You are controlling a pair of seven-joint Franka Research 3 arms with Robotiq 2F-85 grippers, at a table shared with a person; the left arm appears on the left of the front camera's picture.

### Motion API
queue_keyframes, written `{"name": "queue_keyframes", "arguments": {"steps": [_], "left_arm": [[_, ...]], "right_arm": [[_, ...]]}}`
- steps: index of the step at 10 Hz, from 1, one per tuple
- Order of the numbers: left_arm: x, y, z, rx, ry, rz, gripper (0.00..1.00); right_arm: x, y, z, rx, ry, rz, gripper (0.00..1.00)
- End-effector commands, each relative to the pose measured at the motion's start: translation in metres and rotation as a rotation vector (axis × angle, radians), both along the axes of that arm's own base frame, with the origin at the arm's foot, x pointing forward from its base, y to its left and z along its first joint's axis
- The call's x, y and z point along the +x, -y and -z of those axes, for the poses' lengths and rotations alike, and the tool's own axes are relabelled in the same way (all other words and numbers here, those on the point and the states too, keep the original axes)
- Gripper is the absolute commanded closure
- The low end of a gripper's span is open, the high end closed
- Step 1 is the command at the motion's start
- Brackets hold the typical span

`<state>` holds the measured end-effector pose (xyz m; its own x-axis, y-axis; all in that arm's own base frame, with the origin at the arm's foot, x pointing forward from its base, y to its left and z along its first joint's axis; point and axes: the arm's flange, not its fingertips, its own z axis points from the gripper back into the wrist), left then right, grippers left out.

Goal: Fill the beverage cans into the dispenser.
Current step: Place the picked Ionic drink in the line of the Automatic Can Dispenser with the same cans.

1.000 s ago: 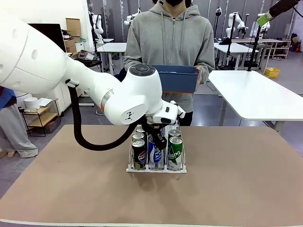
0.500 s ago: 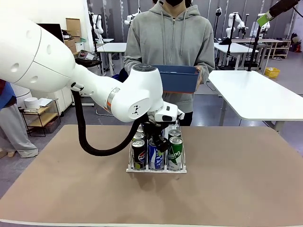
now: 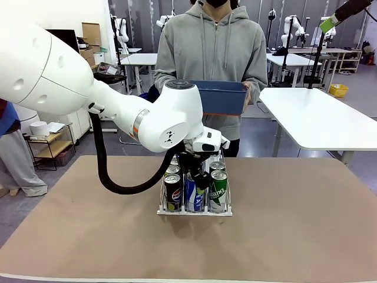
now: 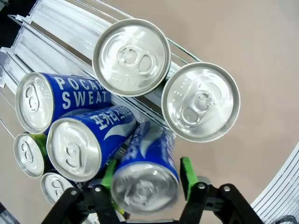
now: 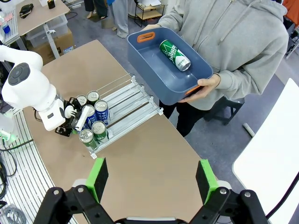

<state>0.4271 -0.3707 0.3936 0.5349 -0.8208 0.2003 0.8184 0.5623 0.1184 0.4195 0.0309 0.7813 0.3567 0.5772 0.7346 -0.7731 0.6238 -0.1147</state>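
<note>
Left gripper (image 4: 148, 171) straddles a Pocari can (image 4: 152, 149) at six o'clock, to seat it in the dispenser (image 3: 194, 212); gripped or released, unclear. Right gripper (image 5: 152, 179) gapes empty.

Bright, even overhead light; soft shadows beneath white wire rack (image 3: 177, 211). Glare on silver can tops (image 4: 131, 57). Nearest blue aluminium can (image 4: 145, 182) blurred. Wide-angle bending at wrist-view edges.

Front camera looks across the table (image 3: 294, 236). Both wrists look down on the dispenser (image 4: 56, 21): left close, right from high.
</note>
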Motion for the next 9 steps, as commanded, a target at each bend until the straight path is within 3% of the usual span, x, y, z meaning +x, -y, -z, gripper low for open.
{"name": "queue_keyframes", "arguments": {"steps": [1, 2, 3, 7, 8, 9], "left_arm": [[-0.016, -0.002, -0.017, 0.015, 0.061, -0.038, 0.03], [-0.024, -0.004, -0.025, 0.004, 0.088, -0.038, 0.19], [-0.032, -0.005, -0.033, -0.004, 0.112, -0.044, 0.0], [-0.062, -0.005, -0.047, -0.033, 0.207, -0.037, 0.0], [-0.043, -0.004, -0.055, -0.028, 0.131, -0.035, 0.0], [-0.043, -0.004, -0.055, -0.028, 0.131, -0.035, 0.0]], "right_arm": [[-0.001, 0.0, 0.0, 0.001, -0.001, 0.0, 0.0], [-0.001, 0.0, 0.0, 0.001, -0.001, 0.0, 0.0], [-0.001, 0.0, 0.0, 0.001, -0.001, 0.0, 0.0], [-0.001, 0.0, 0.0, 0.001, -0.001, 0.0, 0.0], [-0.001, 0.0, 0.0, 0.001, -0.001, 0.0, 0.0], [-0.001, 0.0, 0.0, 0.001, -0.001, 0.0, 0.0]]}}
